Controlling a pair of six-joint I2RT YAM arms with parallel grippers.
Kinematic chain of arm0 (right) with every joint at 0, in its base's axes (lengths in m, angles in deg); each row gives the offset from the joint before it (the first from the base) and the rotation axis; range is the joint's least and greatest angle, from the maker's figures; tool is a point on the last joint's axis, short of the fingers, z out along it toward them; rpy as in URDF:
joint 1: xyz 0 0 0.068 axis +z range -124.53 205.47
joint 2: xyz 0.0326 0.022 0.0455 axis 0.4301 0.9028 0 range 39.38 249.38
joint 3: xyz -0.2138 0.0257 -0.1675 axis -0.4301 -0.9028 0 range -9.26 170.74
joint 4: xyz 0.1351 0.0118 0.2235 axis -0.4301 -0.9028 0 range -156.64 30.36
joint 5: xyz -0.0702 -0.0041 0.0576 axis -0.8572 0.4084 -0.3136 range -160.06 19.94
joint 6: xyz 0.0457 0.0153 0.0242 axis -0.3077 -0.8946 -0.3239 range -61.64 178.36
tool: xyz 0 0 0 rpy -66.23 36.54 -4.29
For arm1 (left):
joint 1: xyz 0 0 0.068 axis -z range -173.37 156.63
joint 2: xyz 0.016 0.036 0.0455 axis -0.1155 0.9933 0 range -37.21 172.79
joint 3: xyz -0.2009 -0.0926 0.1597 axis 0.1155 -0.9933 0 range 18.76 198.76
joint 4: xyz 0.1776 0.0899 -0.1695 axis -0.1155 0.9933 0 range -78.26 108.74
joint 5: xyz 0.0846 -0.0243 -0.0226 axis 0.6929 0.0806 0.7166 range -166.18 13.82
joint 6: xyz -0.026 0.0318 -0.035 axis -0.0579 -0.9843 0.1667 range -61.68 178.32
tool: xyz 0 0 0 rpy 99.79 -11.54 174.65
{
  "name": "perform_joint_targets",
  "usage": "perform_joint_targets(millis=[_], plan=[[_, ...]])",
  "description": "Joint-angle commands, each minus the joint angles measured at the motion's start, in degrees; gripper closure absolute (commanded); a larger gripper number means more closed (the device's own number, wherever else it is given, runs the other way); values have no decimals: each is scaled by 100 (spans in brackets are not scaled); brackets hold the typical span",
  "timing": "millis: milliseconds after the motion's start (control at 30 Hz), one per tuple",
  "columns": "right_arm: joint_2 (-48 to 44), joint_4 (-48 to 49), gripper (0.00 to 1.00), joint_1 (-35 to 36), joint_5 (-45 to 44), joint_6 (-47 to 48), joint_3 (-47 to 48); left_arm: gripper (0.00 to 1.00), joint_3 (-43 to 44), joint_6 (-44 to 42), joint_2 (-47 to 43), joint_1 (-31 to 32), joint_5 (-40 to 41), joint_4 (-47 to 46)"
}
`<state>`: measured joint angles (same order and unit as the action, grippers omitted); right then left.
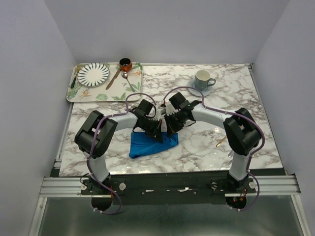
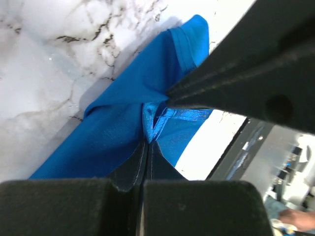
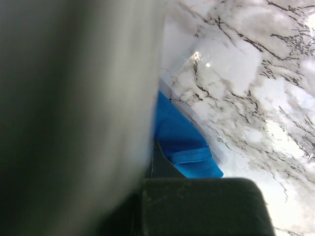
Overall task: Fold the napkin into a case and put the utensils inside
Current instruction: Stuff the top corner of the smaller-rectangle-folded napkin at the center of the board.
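Note:
The blue napkin [image 1: 150,145] lies bunched on the marble table, partly lifted at its far edge. My left gripper [image 1: 156,131] is shut on a fold of its hem, and the pinch shows in the left wrist view [image 2: 147,141]. My right gripper [image 1: 170,129] meets it from the right and is shut on the same edge of the napkin [image 3: 184,142], its tip [image 3: 156,150] against the cloth. A blurred grey arm part fills the left half of the right wrist view. A gold spoon [image 1: 220,143] lies on the table beside the right arm's elbow.
A leaf-patterned tray [image 1: 96,93] at the back left holds a striped plate [image 1: 93,74], a brown-handled spoon [image 1: 117,76] and a small copper pot [image 1: 125,63]. A cup on a saucer [image 1: 204,81] stands at the back right. White walls close in both sides.

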<state>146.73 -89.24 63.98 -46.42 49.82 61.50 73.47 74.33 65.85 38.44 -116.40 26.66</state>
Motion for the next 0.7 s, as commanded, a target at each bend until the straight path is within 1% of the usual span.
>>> perform_joint_targets(millis=[0, 133, 233, 367, 667], plan=[[-144, 166, 100, 43, 185, 106, -71, 100, 136, 139, 188, -167, -363, 91], [-91, 166, 99, 26, 150, 115, -71, 100, 118, 227, 65, -175, -652, -137], [-83, 192, 100, 0, 159, 98, -71, 100, 127, 385, 55, -219, -723, -208], [-127, 262, 100, -36, 211, 36, -89, 100, 171, 535, 310, -360, -758, -174], [-153, 350, 99, -115, 352, 71, -89, 100, 197, 825, 539, -606, -943, -226]])
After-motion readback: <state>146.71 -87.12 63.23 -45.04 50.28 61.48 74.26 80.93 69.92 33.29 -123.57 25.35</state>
